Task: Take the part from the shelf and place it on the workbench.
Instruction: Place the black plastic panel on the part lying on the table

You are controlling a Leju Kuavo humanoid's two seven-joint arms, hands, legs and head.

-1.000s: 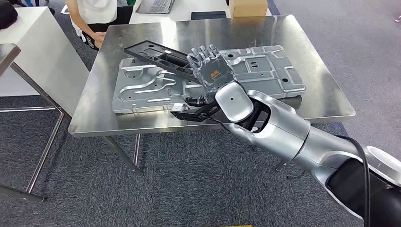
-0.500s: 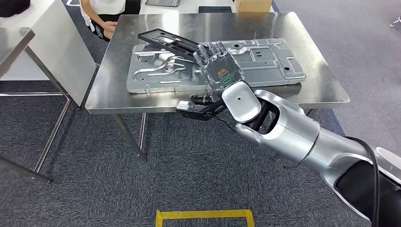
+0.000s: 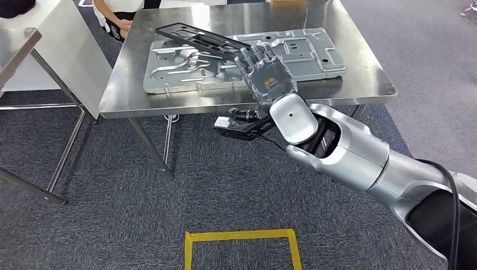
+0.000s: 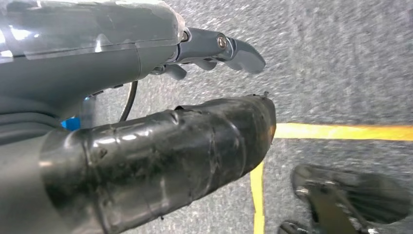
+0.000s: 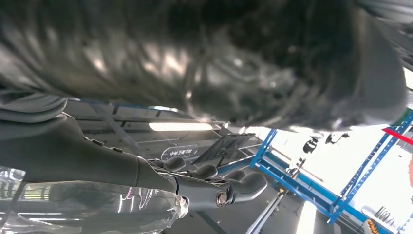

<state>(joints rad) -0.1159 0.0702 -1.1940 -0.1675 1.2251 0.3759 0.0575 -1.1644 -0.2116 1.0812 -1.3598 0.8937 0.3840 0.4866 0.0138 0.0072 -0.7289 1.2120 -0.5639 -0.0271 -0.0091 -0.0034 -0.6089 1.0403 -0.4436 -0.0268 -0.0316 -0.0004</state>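
The black flat part (image 3: 198, 38) lies slanted across the ribbed silver metal plate (image 3: 292, 50) on the steel workbench (image 3: 360, 84). My right hand (image 3: 265, 76) hovers over the near side of the plate, back upward and fingers stretched out. Its fingertips (image 3: 251, 53) reach just to the part's near end, and nothing sits in its grasp. In the right wrist view the fingers (image 5: 229, 187) lie straight and apart from the blurred thumb (image 5: 253, 68). My left hand (image 4: 146, 97) hangs over the grey carpet and holds nothing.
A person (image 3: 115, 17) sits at the workbench's far left corner. A white table (image 3: 62, 50) and a steel frame leg (image 3: 67, 149) are on the left. A yellow floor marking (image 3: 242, 235) lies on the carpet in front of me.
The whole view has shifted: the workbench sits farther up and the yellow marking has come into sight. My right hand has drawn back toward the table's near edge, uncovering more of the part's near end.
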